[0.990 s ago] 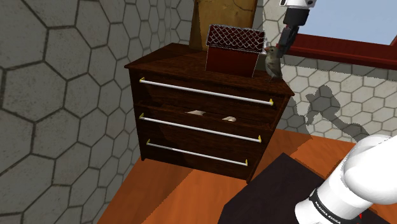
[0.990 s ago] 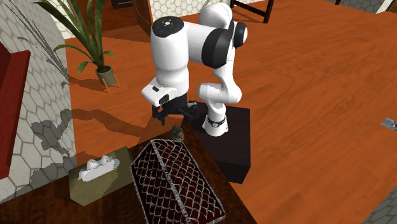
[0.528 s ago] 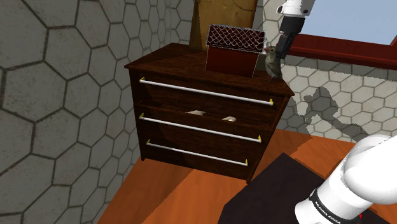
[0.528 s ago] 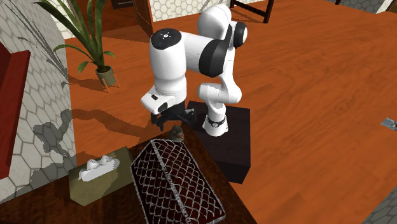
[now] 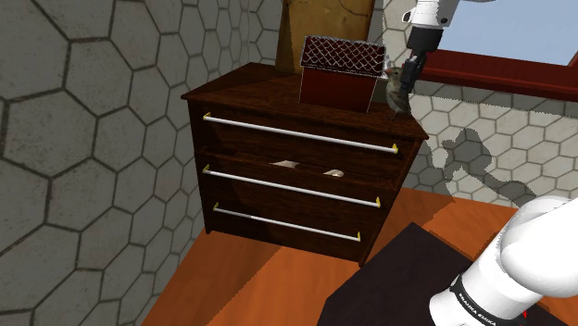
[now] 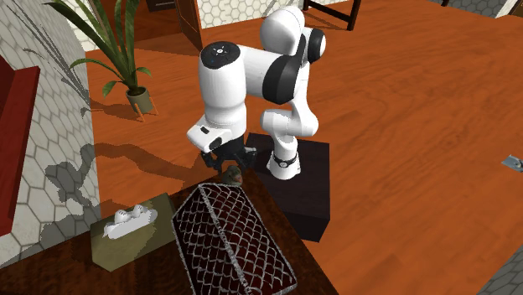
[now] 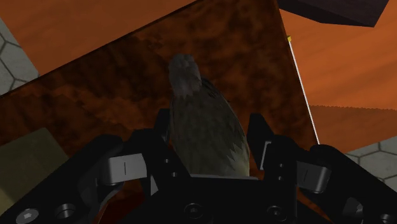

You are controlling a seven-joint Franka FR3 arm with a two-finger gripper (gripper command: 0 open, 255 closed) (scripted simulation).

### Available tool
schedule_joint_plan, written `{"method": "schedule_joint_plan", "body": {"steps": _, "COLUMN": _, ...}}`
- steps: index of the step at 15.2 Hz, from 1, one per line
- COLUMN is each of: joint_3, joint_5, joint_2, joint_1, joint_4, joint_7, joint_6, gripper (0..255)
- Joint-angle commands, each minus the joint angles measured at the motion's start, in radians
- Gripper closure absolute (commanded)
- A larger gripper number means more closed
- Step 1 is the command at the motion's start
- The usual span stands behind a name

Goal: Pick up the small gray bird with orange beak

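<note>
A small grey-brown bird (image 5: 398,90) stands on the dark wooden dresser's (image 5: 259,93) top, at the corner on the shoulder view's right. My black gripper (image 5: 405,81) hangs down over it from above. In the wrist view the bird (image 7: 203,127) sits between the two fingers of the gripper (image 7: 210,119), which stand apart on either side of its body, close to it but not clearly clasping. Its beak is hidden there. In the second exterior view the gripper (image 6: 228,166) is right over the bird (image 6: 234,174) at the dresser's edge.
A red box with a wire-mesh top (image 5: 340,69) stands just beside the bird on the dresser. An olive box (image 6: 126,230) sits farther back. The dresser has three drawers with metal bars. A dark red window ledge (image 5: 500,72) runs behind the arm. A potted plant (image 6: 117,50) stands on the floor.
The gripper has come down over the bird and the arm has leaned in toward the dresser. The bird has not moved.
</note>
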Motion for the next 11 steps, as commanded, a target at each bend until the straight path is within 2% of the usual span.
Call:
{"method": "schedule_joint_plan", "body": {"steps": 1, "joint_3": 0.0, "joint_5": 0.0, "joint_2": 0.001, "joint_1": 0.0, "joint_4": -0.003, "joint_7": 0.0, "joint_6": -0.001, "gripper": 255}}
{"method": "schedule_joint_plan", "body": {"steps": 4, "joint_3": 0.0, "joint_5": 0.001, "joint_2": 0.003, "joint_1": 0.0, "joint_4": 0.001, "joint_7": 0.001, "joint_6": -0.002, "gripper": 255}}
{"method": "schedule_joint_plan", "body": {"steps": 11, "joint_3": 0.002, "joint_5": 0.007, "joint_2": 0.035, "joint_1": 0.003, "joint_4": 0.126, "joint_7": -0.008, "joint_6": -0.096, "gripper": 255}}
